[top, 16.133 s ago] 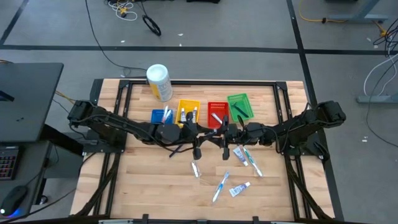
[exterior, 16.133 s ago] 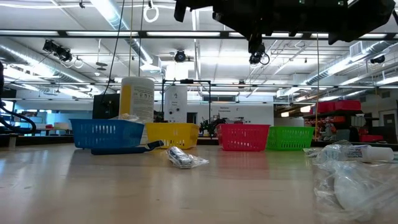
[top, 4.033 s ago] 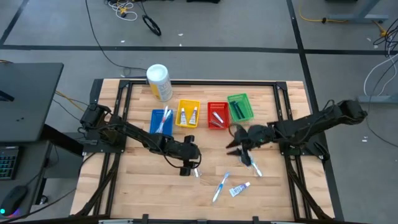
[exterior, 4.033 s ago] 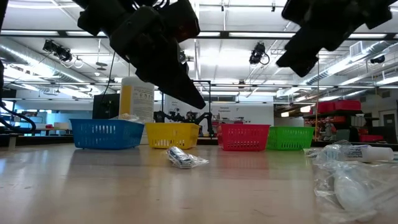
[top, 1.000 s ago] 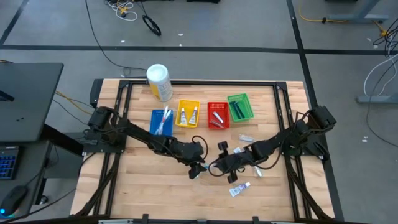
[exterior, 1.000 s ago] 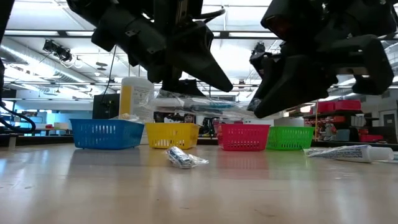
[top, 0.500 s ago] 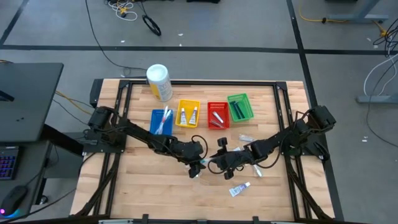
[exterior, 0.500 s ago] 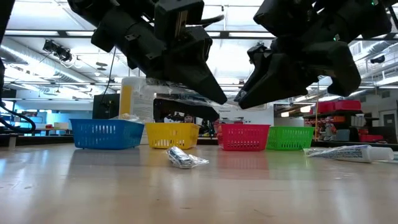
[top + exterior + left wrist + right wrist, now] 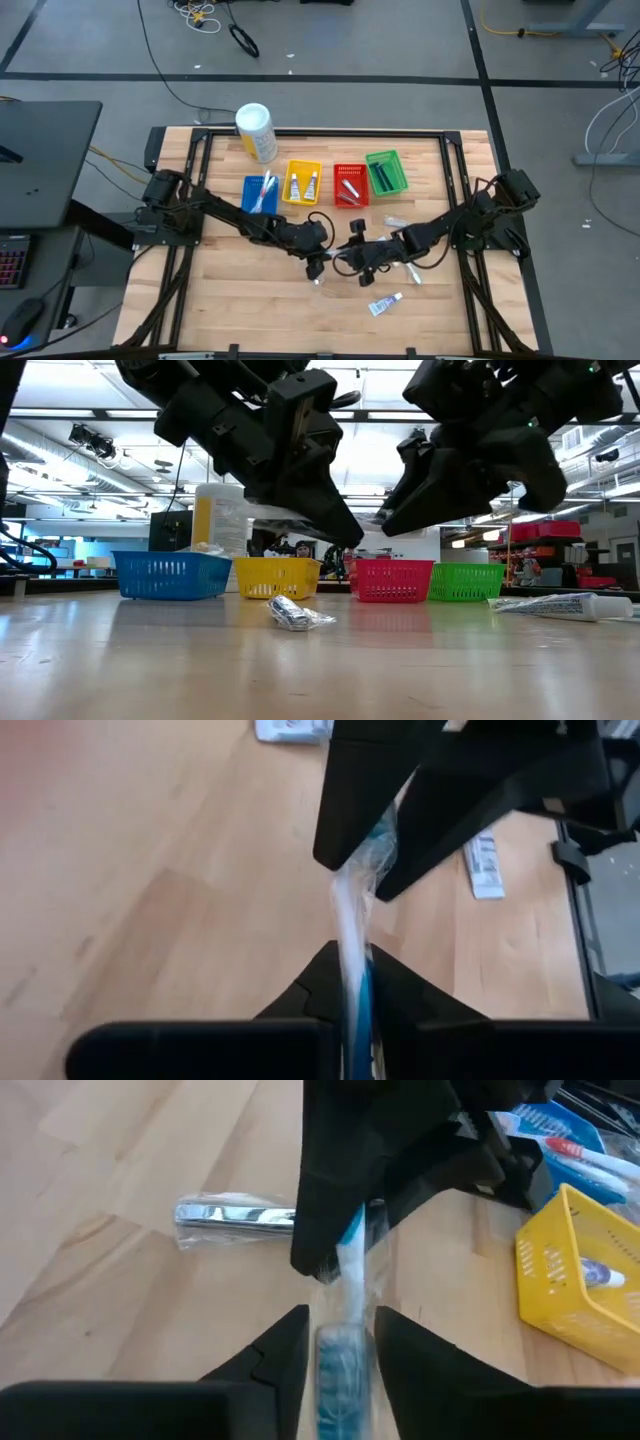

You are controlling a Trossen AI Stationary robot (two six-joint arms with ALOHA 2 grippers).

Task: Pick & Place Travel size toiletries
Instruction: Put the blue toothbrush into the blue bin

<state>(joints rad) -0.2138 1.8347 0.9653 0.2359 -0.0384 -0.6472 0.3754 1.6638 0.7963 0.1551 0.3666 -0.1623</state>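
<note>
A toothbrush (image 9: 350, 910) in a clear wrapper hangs in the air over the table's middle, stretched between my two grippers. My left gripper (image 9: 350, 958) reaches in from the table's left and is shut on it. My right gripper (image 9: 342, 1330) faces it from the table's right. Its open fingers stand on either side of the toothbrush's blue end (image 9: 345, 1365); I cannot tell whether they touch it. In the high view the two grippers meet at the toothbrush (image 9: 331, 262). A silver-wrapped item (image 9: 316, 279) lies flat on the table just below. My left gripper pinches the wrapped toothbrush between its two fingers at a stretch of the shaft (image 9: 352, 935) short of the end by my right gripper. The fingers slant down from the table's left and lie along the toothbrush. The toothbrush is lifted clear of the table.
Blue (image 9: 260, 192), yellow (image 9: 303, 183), red (image 9: 349, 185) and green (image 9: 386, 172) baskets stand in a row at the far side, with a white-and-yellow canister (image 9: 255, 132) behind them. A toothpaste tube (image 9: 385, 303) and other wrapped items (image 9: 410, 270) lie right of centre.
My left gripper has shut on the toothbrush that my right gripper is letting go of. Both grippers have stayed close together over the table's middle. The toothbrush stays lifted clear.
</note>
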